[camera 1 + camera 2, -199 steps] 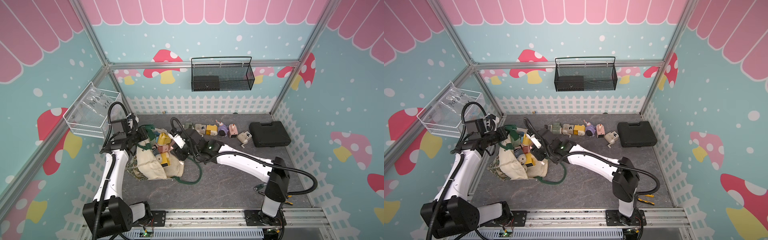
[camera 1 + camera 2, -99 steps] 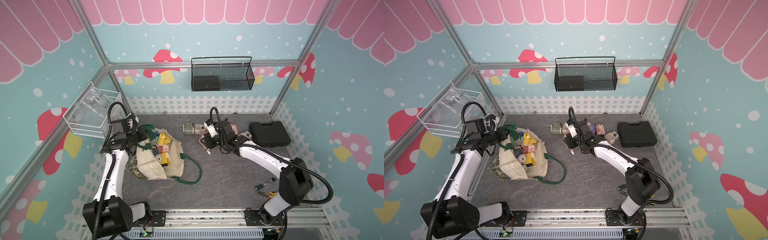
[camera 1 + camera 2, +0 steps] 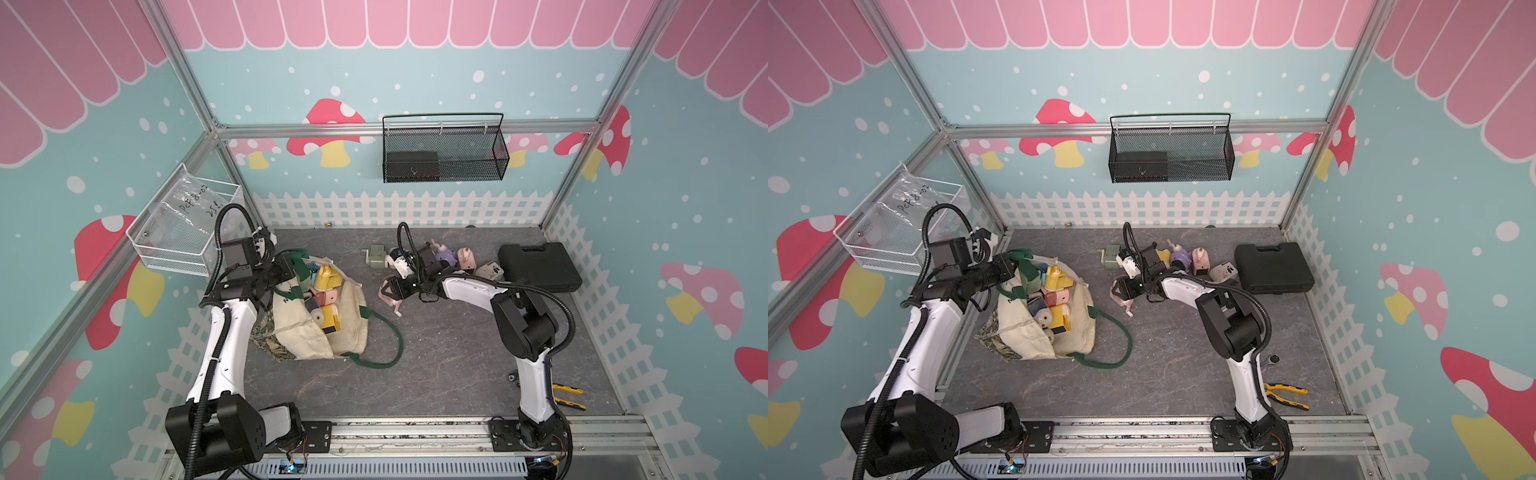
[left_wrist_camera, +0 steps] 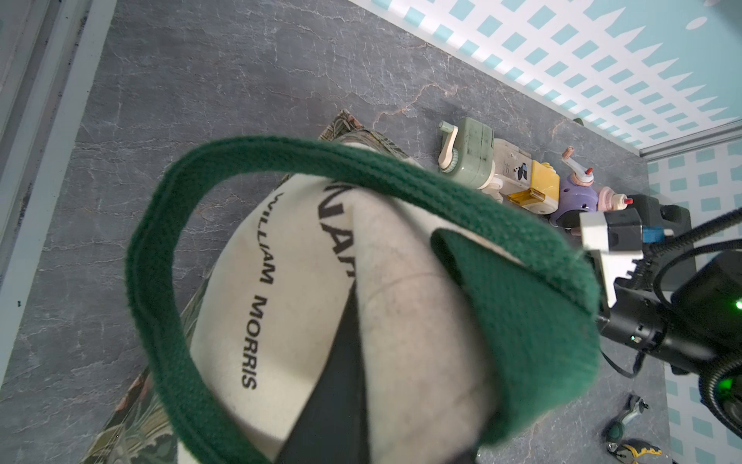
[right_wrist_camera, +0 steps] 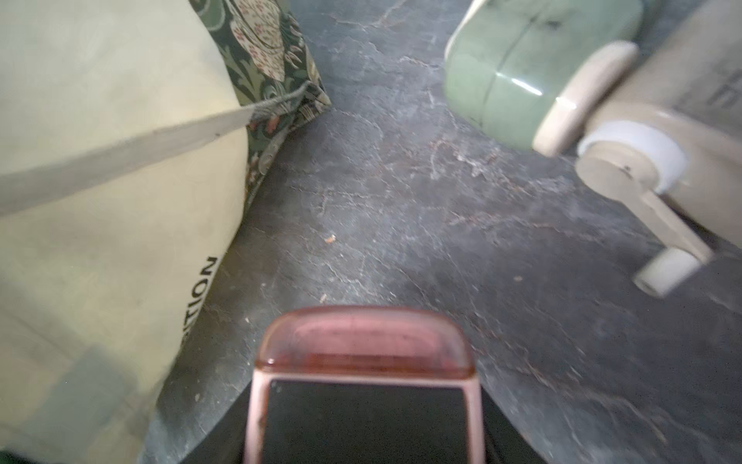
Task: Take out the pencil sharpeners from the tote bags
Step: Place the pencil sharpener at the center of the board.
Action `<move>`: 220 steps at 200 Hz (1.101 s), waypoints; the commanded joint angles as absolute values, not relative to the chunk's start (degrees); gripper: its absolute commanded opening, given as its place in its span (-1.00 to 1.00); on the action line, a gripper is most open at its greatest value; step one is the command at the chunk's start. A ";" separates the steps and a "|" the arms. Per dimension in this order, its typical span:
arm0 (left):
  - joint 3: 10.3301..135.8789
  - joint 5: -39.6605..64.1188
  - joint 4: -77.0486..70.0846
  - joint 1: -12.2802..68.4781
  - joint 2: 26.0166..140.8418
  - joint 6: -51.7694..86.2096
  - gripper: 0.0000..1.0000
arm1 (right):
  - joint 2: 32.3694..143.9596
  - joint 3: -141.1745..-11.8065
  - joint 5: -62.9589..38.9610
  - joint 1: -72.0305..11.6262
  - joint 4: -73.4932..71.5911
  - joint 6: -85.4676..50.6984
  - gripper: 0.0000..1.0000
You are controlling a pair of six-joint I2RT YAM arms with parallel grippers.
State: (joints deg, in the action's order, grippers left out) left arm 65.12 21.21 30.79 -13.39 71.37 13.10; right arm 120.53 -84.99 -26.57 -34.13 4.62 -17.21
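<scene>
R gripper (image 3: 390,290) closed partway on pink sharpener (image 5: 363,361); tote bag (image 3: 345,328) lies at its 9 o'clock. Likely drop spot: open table just right of tote bag, in front of sharpener row's left end; crank hangs toward 5. L gripper (image 3: 291,269) pinched shut on tote bag mouth.
</scene>
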 commanded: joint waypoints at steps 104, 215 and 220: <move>66.45 23.29 23.65 -13.86 70.26 13.36 -1.00 | 136.14 -104.06 -35.52 -36.17 9.96 -22.07 -0.03; 66.45 23.39 23.63 -13.93 70.31 13.45 -1.00 | 136.10 -110.59 -20.95 -36.00 20.90 -13.11 0.73; 66.48 23.40 23.71 -13.91 70.31 13.45 -1.00 | 136.13 -110.97 -19.92 -36.03 21.46 -12.66 0.73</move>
